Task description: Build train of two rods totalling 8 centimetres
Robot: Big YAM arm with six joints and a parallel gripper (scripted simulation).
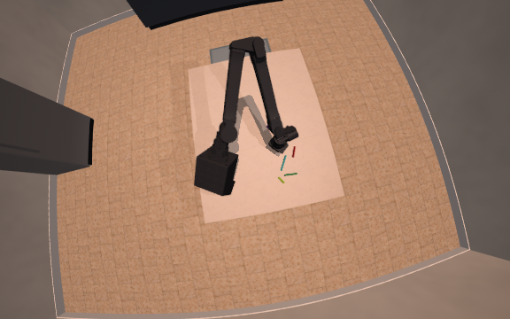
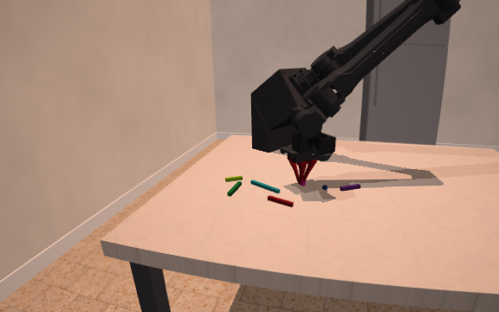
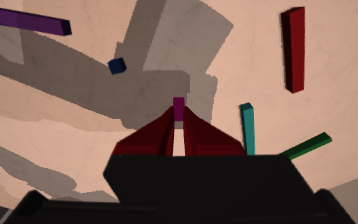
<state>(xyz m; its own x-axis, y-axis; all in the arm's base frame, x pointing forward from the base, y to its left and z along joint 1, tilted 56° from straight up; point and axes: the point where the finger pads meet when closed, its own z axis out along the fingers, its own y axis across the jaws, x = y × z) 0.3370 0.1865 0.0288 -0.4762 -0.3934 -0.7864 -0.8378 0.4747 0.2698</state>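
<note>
One magenta rod [image 3: 178, 108] sits pinched between the claw's [image 3: 178, 121] tips, low over the table [image 2: 362, 243].

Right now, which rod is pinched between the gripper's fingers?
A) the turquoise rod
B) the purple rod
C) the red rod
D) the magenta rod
D: the wrist view shows the magenta rod clamped at the tips of the gripper, while the purple rod, red rod and turquoise rod all lie apart on the table.
</note>
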